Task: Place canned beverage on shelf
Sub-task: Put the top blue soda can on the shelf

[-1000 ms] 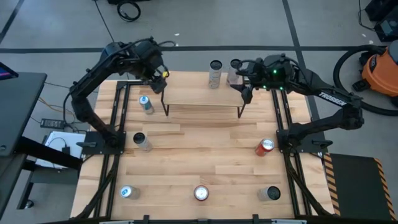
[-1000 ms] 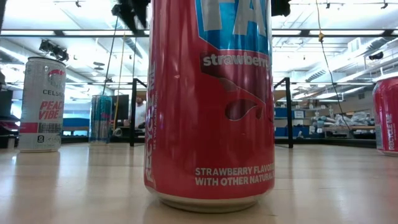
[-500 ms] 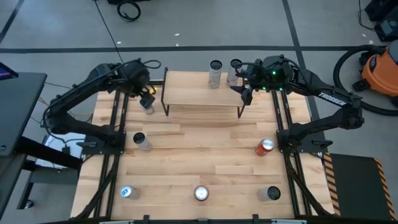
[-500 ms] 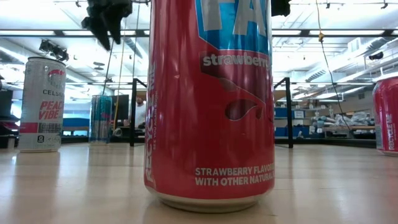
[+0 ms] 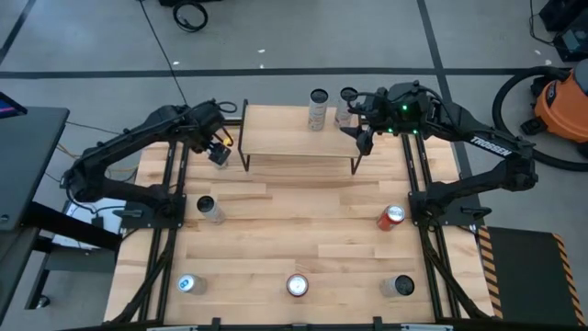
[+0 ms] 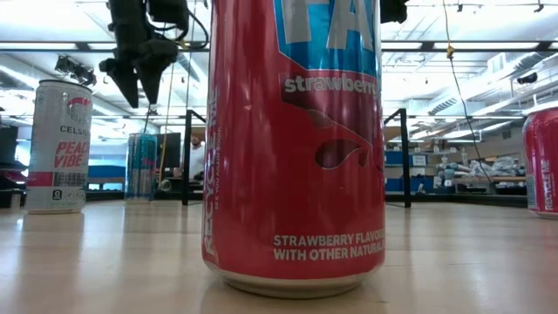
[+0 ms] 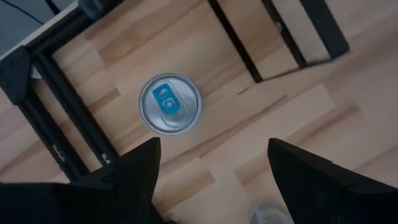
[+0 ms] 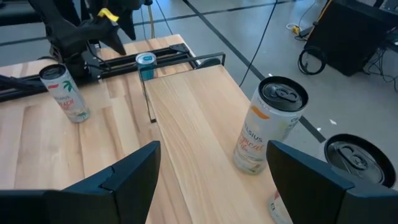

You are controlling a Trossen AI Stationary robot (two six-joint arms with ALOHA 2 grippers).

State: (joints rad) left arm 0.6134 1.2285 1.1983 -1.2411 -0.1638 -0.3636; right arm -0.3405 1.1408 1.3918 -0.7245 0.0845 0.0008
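left end effector (image 5: 218, 145) now over blue-topped can (image 5: 219, 156)

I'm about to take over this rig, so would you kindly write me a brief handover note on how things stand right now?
Left gripper: open, empty, above the blue-topped silver can standing on the table beside the shelf's left end.
Right gripper: open, empty, by the right end of the light wooden shelf with black legs.
Done: two pale cans stand on the shelf.
Left: grasp the blue-topped can and shelve it; several more cans wait on the wooden table.
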